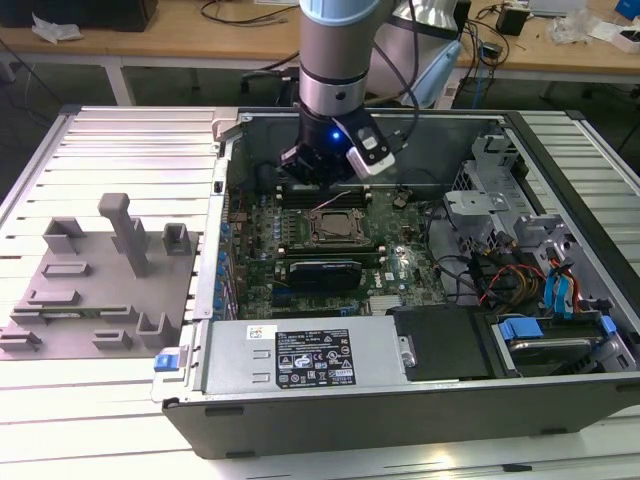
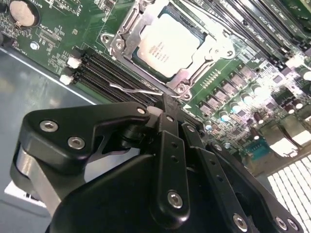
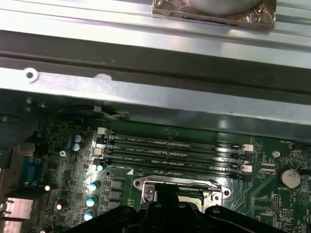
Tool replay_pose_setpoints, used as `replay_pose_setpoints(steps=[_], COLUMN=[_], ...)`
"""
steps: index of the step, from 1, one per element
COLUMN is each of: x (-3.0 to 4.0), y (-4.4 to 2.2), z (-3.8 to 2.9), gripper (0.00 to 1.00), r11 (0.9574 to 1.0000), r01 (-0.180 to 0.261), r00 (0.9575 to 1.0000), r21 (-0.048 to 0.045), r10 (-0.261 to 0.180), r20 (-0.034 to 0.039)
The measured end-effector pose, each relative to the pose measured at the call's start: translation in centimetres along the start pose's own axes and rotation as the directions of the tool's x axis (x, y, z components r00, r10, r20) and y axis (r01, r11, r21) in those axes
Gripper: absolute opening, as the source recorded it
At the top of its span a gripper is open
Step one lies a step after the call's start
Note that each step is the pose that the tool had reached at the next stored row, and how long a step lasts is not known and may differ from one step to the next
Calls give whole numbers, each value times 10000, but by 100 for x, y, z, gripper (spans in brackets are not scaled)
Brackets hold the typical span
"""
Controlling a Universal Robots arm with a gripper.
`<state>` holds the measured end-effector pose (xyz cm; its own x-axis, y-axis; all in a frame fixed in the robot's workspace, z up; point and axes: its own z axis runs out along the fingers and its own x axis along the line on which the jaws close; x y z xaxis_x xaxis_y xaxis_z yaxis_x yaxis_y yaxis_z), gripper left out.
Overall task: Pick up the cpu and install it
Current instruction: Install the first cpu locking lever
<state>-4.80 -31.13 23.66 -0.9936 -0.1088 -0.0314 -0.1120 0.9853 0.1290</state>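
Observation:
The cpu (image 2: 167, 46), a pale silver square chip, lies flat in the socket frame (image 2: 127, 22) on the green motherboard (image 2: 63, 43). In the exterior view the cpu (image 1: 335, 227) sits mid-board inside the open computer case (image 1: 330, 420). My gripper (image 1: 322, 183) hangs just above and behind the socket. In the second wrist view the gripper (image 2: 167, 103) is shut, holding nothing, its black fingertips (image 2: 170, 116) right by the thin wire lever (image 2: 133, 90) at the socket's edge. The first wrist view shows the socket frame (image 3: 181, 186) past the gripper body (image 3: 170, 213).
Memory slots (image 3: 170, 150) run beside the socket. A long black expansion card (image 1: 322, 272), a power supply (image 1: 305, 355), a drive cage (image 1: 500, 215) and cables (image 1: 510, 280) fill the case. A grey fixture tray (image 1: 100, 280) lies at the exterior view's left.

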Motion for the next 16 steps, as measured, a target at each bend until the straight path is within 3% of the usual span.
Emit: replay_pose_setpoints(steps=[8, 16], x=[-48, -63], y=[-23, -34], z=[121, 186], gripper=[11, 11], r11=[9989, 9981], r01=[-470, -621], r00=[9989, 9979], r21=[16, 22], r10=[470, 621], r20=[91, 179])
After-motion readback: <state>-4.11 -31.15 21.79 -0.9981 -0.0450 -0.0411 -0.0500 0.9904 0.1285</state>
